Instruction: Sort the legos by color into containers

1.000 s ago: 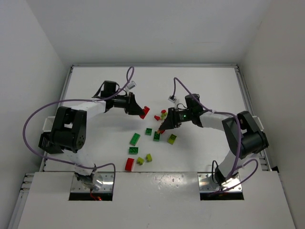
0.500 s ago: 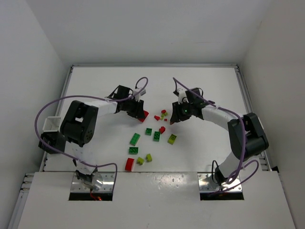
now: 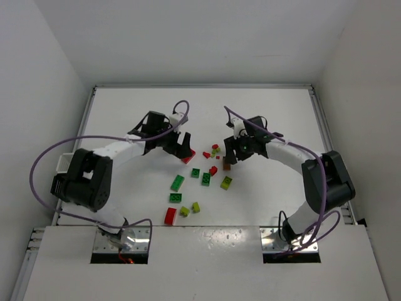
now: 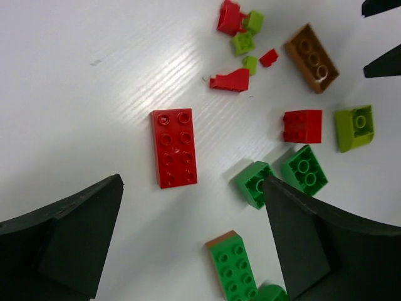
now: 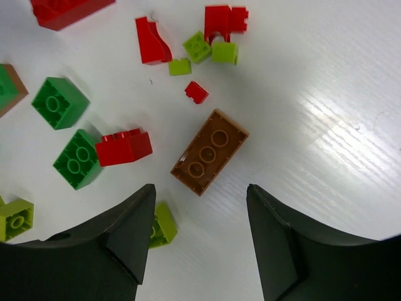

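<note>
Legos [image 3: 177, 182] lie untouched beneath open left hand [image 4: 193, 183] and right hand [image 5: 200, 188].

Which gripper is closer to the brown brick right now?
Right. The right gripper hangs open over the brown brick; the left gripper is apart, over the long red brick.

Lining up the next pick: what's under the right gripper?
A brown brick lies flat between the open fingers of the right gripper, touching neither. A lime brick beside it is partly covered by one finger.
</note>
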Tool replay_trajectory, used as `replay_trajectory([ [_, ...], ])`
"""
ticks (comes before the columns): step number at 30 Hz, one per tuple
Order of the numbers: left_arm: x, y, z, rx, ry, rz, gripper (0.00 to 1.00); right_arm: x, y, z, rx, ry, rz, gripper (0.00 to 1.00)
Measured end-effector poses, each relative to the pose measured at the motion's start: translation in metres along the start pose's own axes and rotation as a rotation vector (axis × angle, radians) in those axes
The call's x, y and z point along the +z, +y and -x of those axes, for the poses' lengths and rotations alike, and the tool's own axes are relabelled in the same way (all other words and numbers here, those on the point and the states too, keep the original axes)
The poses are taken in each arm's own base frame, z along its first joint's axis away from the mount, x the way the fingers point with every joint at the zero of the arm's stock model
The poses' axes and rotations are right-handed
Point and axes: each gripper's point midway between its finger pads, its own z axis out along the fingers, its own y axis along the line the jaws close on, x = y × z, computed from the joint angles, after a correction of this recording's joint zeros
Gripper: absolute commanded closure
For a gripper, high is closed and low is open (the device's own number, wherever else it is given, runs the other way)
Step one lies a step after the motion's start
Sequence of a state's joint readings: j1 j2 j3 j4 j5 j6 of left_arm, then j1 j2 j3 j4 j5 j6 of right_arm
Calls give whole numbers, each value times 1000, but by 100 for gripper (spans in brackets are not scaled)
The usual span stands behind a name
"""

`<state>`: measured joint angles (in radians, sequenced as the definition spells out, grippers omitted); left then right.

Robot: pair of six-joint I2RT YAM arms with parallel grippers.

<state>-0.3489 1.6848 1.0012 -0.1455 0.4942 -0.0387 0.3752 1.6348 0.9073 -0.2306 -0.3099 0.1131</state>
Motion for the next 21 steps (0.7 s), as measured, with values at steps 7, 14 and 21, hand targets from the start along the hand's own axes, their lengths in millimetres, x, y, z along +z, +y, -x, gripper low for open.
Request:
replay_trajectory([
  [7, -50, -12, 37, 100, -99, 70, 0, -24, 8, 23, -71, -103, 1, 39],
  [14, -59, 0, -22, 53, 57, 91, 9, -31, 7, 26, -125, -125, -6, 39],
  [21, -61, 2, -44, 21, 164, 204, 0, -37, 1, 28, -153, -136, -51, 39],
])
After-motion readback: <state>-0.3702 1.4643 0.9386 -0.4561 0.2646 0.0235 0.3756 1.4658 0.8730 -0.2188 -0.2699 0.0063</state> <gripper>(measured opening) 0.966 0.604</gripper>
